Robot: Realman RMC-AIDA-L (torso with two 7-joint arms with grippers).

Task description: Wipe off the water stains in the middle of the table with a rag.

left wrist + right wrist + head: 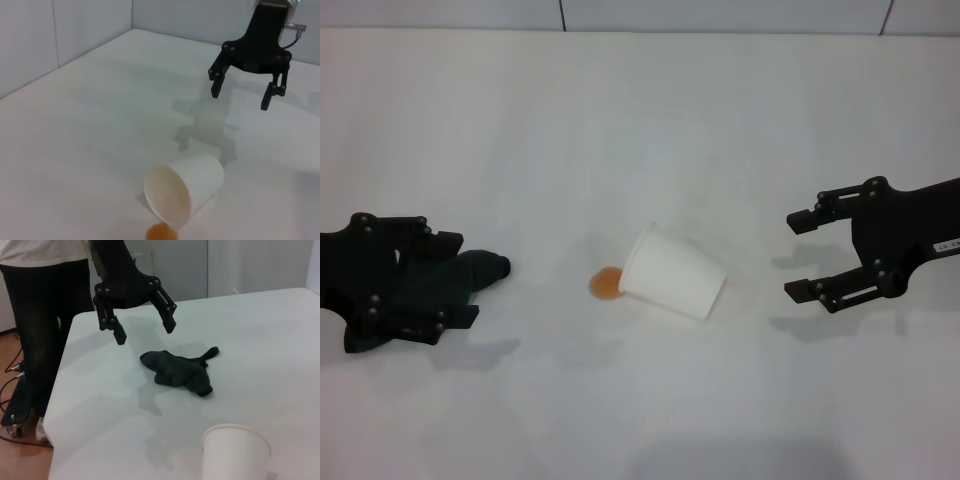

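The rag (pixel 475 270) lies crumpled at the left of the white table (pixel 640 120). It also shows in the right wrist view (pixel 177 371), with its thin loop at one end. My left gripper (pixel 455 278) hovers open just above it, fingers spread and apart from the cloth (pixel 145 329). The water stain (pixel 605 283) is a small orange-brown blot in the middle, touching the mouth of a tipped white paper cup (pixel 672 272). The stain also shows in the left wrist view (pixel 161 233). My right gripper (pixel 795 255) is open and empty, to the right of the cup (pixel 240 99).
The cup (pixel 185 192) lies on its side with its mouth toward the stain; its rim also shows in the right wrist view (pixel 235 452). A person in dark trousers (pixel 40 315) stands beside the table's left edge. A wall runs along the table's far side.
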